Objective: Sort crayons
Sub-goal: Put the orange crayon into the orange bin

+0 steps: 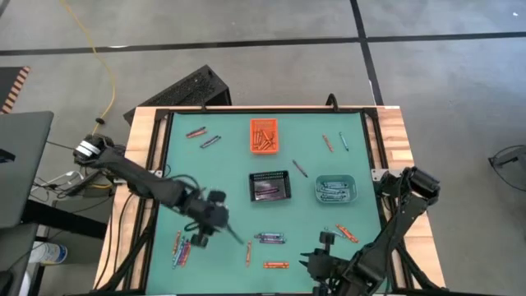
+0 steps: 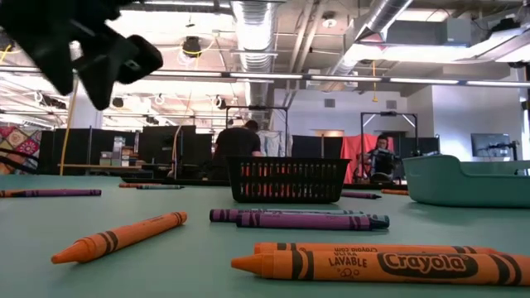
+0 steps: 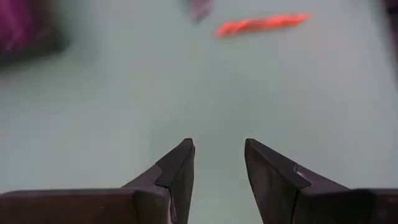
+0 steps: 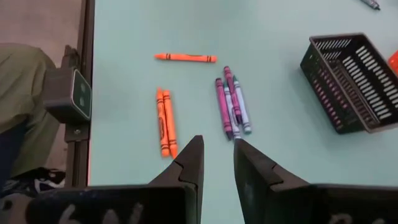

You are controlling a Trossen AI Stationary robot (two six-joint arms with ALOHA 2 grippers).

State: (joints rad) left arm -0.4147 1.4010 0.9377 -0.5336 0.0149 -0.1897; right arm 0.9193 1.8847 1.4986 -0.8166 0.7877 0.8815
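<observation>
Crayons lie scattered on the green table mat. A purple-and-blue group lies near the front and shows in the right wrist view. An orange pair and a single orange one lie beside it, and a mixed cluster lies at the front left. My left gripper hovers above the mat beside that cluster, open and empty. An orange crayon lies ahead of it. My right gripper is near the front edge, open a little and empty, short of the orange pair.
An orange bin with orange crayons stands at the back. A black mesh bin stands mid-table and a teal bin to its right. More crayons lie at the far left, far right and near right. People show in the room beyond.
</observation>
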